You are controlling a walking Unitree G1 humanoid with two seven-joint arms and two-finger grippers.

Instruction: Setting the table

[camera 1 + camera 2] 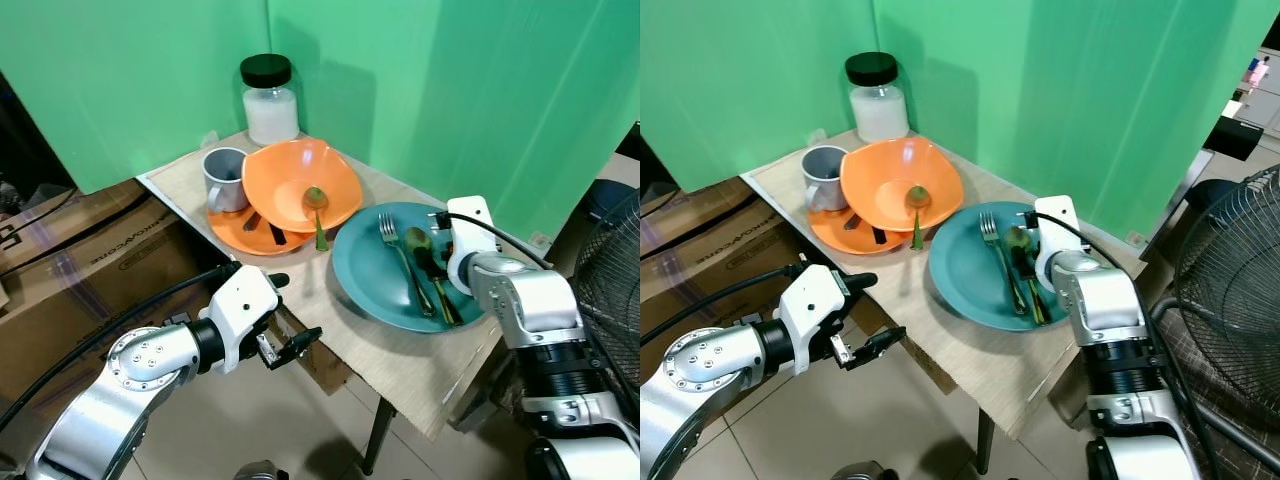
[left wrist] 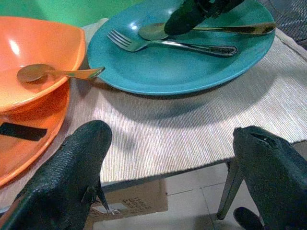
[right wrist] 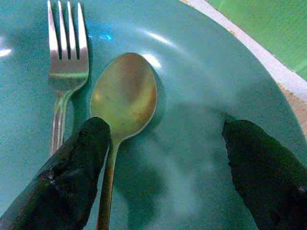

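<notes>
My right gripper (image 3: 163,167) hangs just over the teal plate (image 1: 365,275) with its fingers spread wide and holding nothing; the gold spoon (image 3: 122,103) lies under it, its bowl toward twelve o'clock in the head view and its handle running back toward six, passing right beside one fingertip (image 3: 72,177) while the other fingertip is well off to the spoon's far side. That long axis is what the next move turns on: the spoon lies off-centre between my fingers, so I judge I must shift toward the fork side before closing across the handle. The silver fork (image 1: 400,255) lies just beside the spoon, parallel to it, at about nine o'clock from it. My left gripper (image 1: 285,315) is also wide and empty, held off the near edge of the worktop (image 1: 330,330) at about eight o'clock from the plate, so the right arm is clearly the nearer one. By count I see one teal plate, one fork, one gold spoon on it, one orange bowl (image 1: 290,175) at about ten o'clock with a second spoon (image 1: 316,205) in it, one orange plate (image 1: 235,232) beneath, one grey mug (image 1: 226,178), and one black-lidded jar (image 1: 270,100) at the back.
</notes>
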